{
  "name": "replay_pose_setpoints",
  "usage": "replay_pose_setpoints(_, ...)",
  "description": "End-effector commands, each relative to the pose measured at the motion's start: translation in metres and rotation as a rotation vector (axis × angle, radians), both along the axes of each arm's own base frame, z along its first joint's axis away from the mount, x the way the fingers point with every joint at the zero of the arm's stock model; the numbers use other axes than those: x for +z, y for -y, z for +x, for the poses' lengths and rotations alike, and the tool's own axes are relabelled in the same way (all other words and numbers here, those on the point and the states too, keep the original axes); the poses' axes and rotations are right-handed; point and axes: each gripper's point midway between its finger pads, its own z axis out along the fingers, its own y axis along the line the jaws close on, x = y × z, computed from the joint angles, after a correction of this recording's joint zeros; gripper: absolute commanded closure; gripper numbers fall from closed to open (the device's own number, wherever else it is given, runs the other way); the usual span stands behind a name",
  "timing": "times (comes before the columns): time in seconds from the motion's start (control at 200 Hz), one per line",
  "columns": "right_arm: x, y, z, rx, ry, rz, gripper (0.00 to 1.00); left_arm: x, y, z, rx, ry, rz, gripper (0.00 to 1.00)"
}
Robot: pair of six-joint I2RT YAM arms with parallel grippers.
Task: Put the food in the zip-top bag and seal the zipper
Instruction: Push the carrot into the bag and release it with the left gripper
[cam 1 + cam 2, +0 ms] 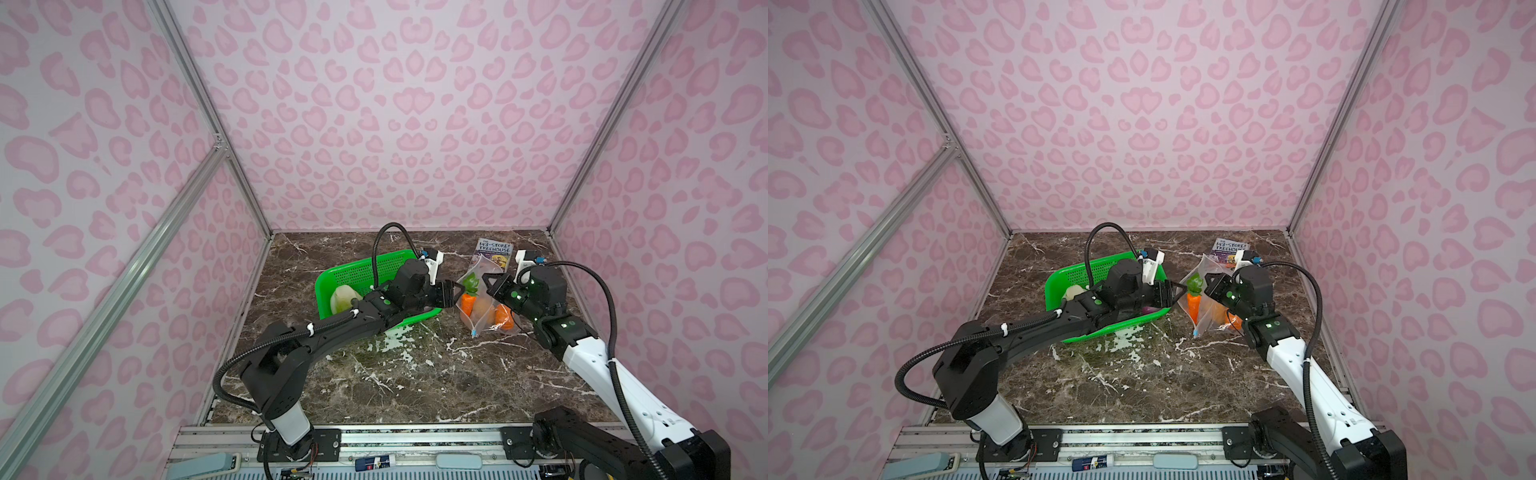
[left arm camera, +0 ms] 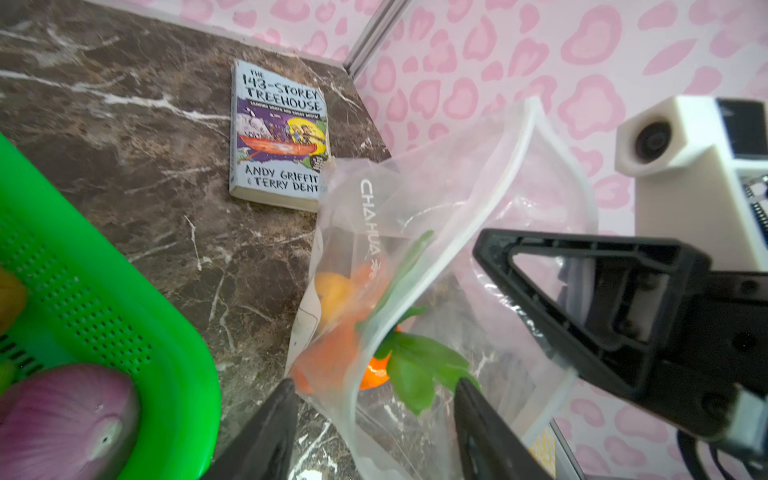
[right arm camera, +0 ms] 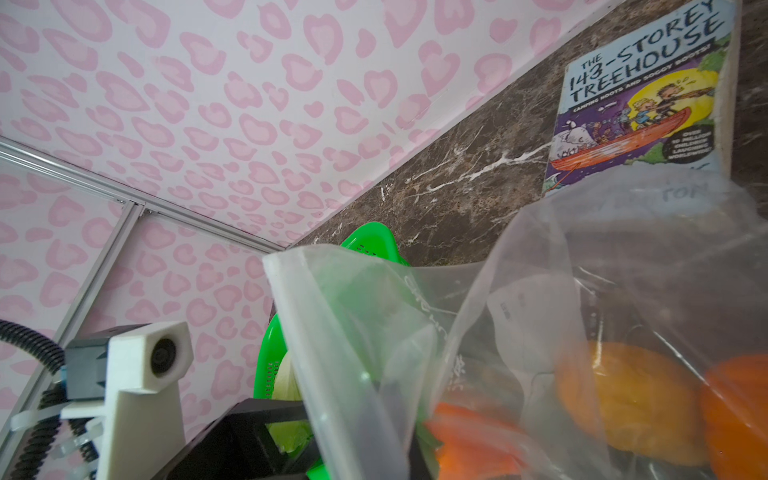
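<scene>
The clear zip-top bag [image 1: 484,291] stands up with its mouth open. Its blue zipper slider [image 1: 474,332] hangs at the near bottom corner. Inside lie a carrot [image 1: 468,303] with green leaves [image 2: 415,365], a yellow-tan piece [image 3: 627,411] and an orange pumpkin [image 1: 504,318]. My left gripper [image 2: 376,395] is open at the mouth, with the bag's edge between its fingers. My right gripper [image 1: 489,284] is shut on the bag's far rim and holds it up. A white-green cabbage [image 1: 343,300] and a purple onion [image 2: 62,419] lie in the green basket [image 1: 357,270].
A paperback book [image 1: 494,249] lies flat at the back right, partly behind the bag. The green basket sits left of the bag under my left arm. Pink patterned walls enclose the marble table [image 1: 395,382] on three sides.
</scene>
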Motion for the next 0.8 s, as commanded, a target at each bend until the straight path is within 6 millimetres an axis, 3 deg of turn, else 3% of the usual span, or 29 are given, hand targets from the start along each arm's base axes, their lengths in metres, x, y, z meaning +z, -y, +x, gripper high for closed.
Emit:
replay_pose_setpoints(0.0, 0.006, -0.001, 0.002, 0.006, 0.023, -0.001, 1.0, -0.01, 0.005, -0.003, -0.033, -0.034, 0.003, 0.46)
replay_pose_setpoints(0.17, 0.007, 0.0, 0.0, 0.006, 0.025, -0.013, 1.0, -0.015, 0.012, 0.0, -0.052, -0.04, 0.021, 0.63)
replay_pose_setpoints(0.315, 0.009, 0.006, -0.001, 0.003, 0.034, -0.067, 1.0, -0.011, 0.018, -0.001, -0.083, -0.04, 0.02, 0.95)
replay_pose_setpoints(0.44, 0.011, 0.025, -0.006, -0.027, 0.032, -0.199, 1.0, 0.012, 0.024, -0.004, -0.127, -0.019, -0.013, 0.96)
replay_pose_setpoints(0.465, 0.011, 0.03, -0.007, -0.031, 0.031, -0.228, 1.0, 0.028, 0.028, -0.003, -0.137, 0.002, -0.034, 0.96)
replay_pose_setpoints(0.655, 0.028, 0.077, -0.022, -0.106, 0.013, -0.41, 1.0, 0.075, 0.04, -0.011, -0.211, 0.005, -0.124, 0.96)
replay_pose_setpoints(0.795, 0.044, 0.106, -0.032, -0.165, 0.011, -0.45, 1.0, 0.098, 0.048, -0.02, -0.253, 0.005, -0.181, 0.96)
